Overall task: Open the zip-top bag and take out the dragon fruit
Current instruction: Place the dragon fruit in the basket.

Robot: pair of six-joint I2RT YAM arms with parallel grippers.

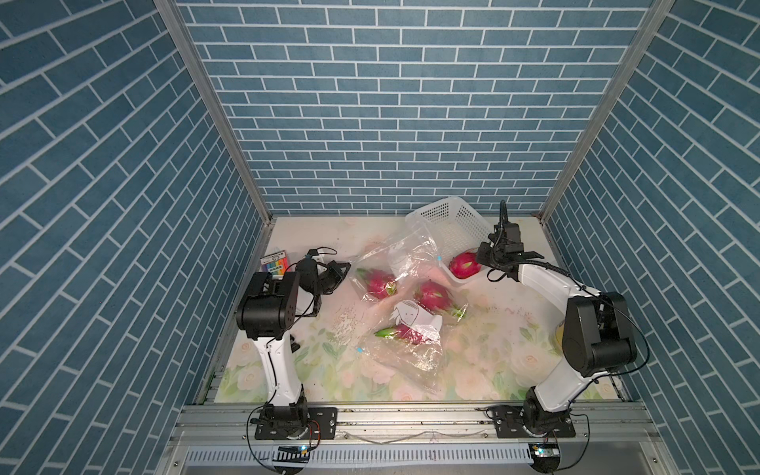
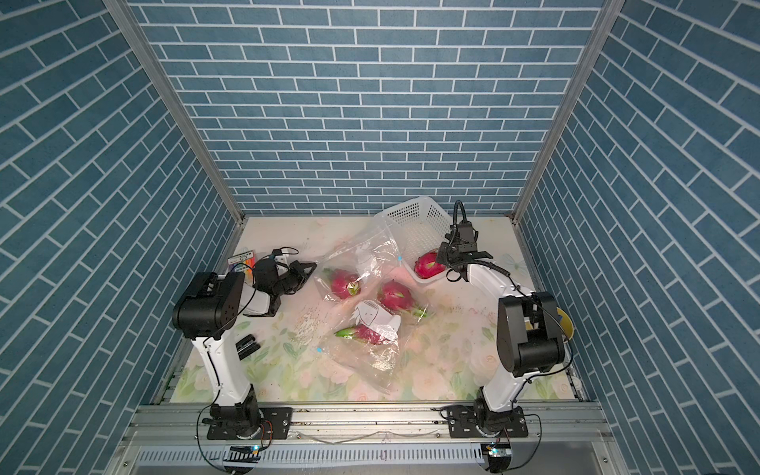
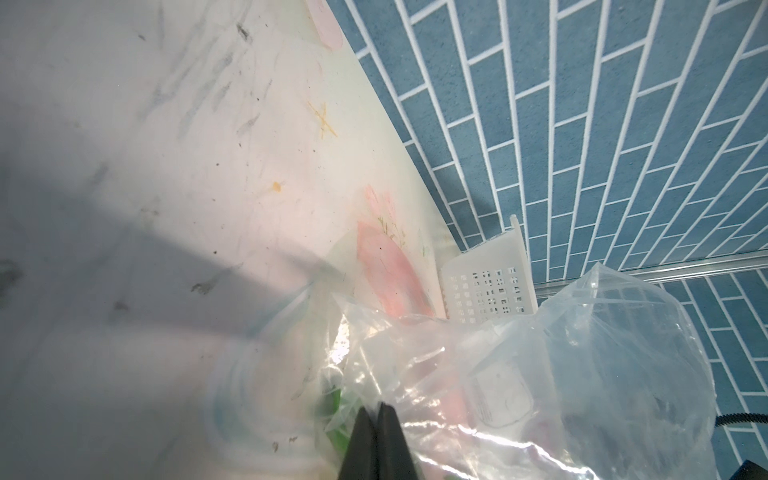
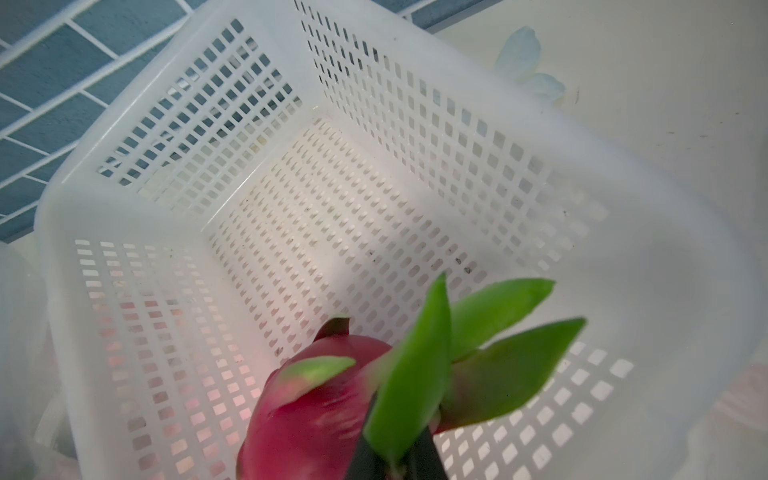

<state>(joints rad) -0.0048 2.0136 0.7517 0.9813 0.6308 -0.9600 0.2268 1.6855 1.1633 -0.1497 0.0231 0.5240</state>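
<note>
A clear crumpled zip-top bag (image 1: 405,255) lies mid-table. My left gripper (image 1: 344,268) is shut on its film at the left edge; in the left wrist view the fingertips (image 3: 377,409) pinch the plastic (image 3: 582,353). Three pink dragon fruits (image 1: 379,283) (image 1: 432,295) (image 1: 405,333) lie in or under the plastic. My right gripper (image 1: 479,261) hangs at the near end of the white basket (image 1: 448,214), over another dragon fruit (image 1: 464,265). In the right wrist view the base of that fruit's (image 4: 316,419) green leaves sits between the fingers (image 4: 392,453). The fruit is fairly clear and I can make out the fingers nearly shut on the leaves.
A pack of coloured pens (image 1: 275,263) lies at the back left. A small black object (image 1: 294,343) sits by the left arm. Crumbs (image 1: 345,325) are scattered left of the bag. A yellow thing (image 2: 565,325) shows behind the right arm. Blue brick walls close three sides.
</note>
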